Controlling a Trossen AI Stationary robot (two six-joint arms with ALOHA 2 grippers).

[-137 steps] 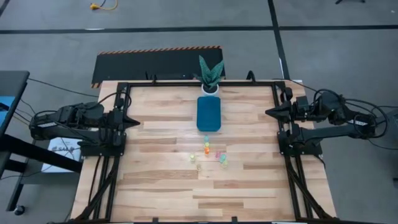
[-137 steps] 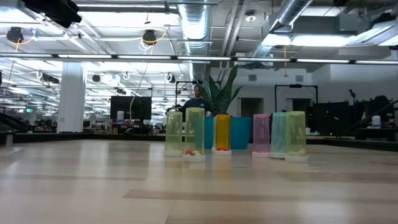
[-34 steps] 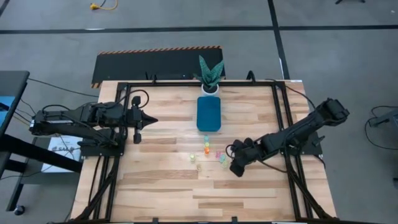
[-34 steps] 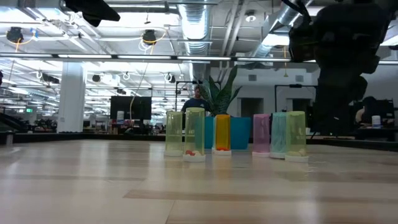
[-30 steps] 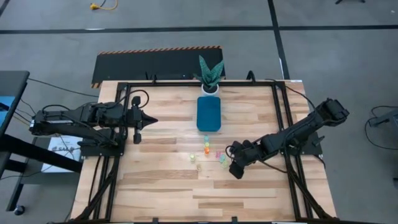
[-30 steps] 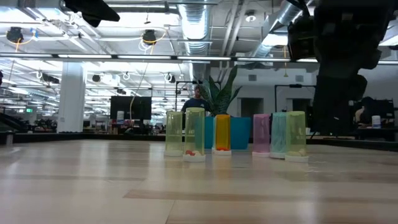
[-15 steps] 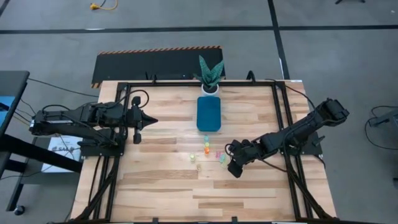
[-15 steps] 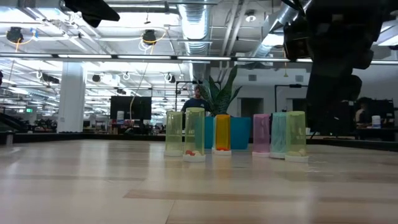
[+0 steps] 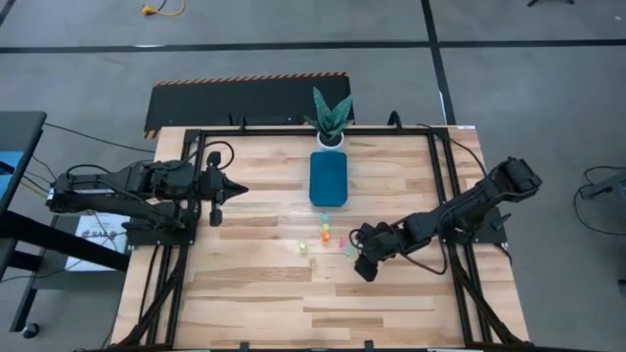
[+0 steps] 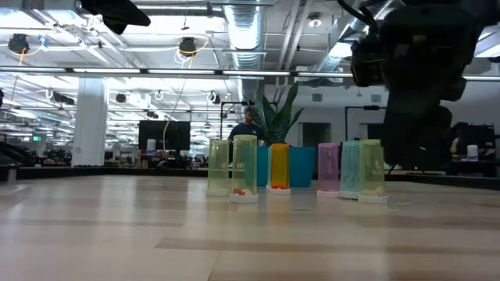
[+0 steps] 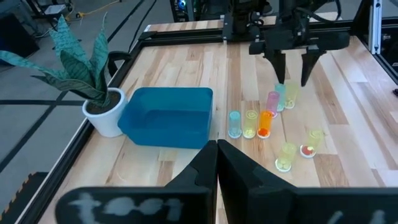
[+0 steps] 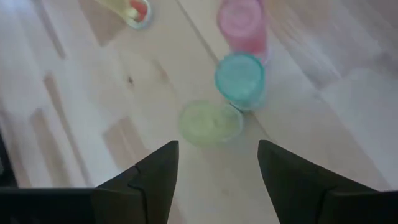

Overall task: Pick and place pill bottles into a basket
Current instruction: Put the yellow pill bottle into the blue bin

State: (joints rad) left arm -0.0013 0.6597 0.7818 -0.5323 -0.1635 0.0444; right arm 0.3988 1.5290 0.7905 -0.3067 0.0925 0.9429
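Observation:
Several small translucent pill bottles (image 9: 325, 238) stand upside down on their white caps in a loose cluster on the wooden table, near side of the teal-blue basket (image 9: 329, 179). My right gripper (image 9: 360, 264) hovers open at the cluster's right end, slanting down. A yellow-green bottle (image 12: 210, 122) lies just ahead of the gap between its fingers (image 12: 155, 171), untouched, with a teal bottle (image 12: 240, 78) and a pink bottle (image 12: 242, 25) beyond it. My left gripper (image 9: 237, 189) waits shut above the table's left part, pointing at the basket (image 11: 166, 115).
A white pot with a green plant (image 9: 331, 117) stands at the far edge behind the basket. Black frame rails (image 9: 445, 210) run along the table's sides. Bare wood lies near side of the bottles. In the low view a person (image 10: 248, 117) shows far back in the room.
My right gripper has moved well toward the table's left edge and far down, closer to the yellow-green bottle at the cluster's right end, opening partway. The bottles have not moved.

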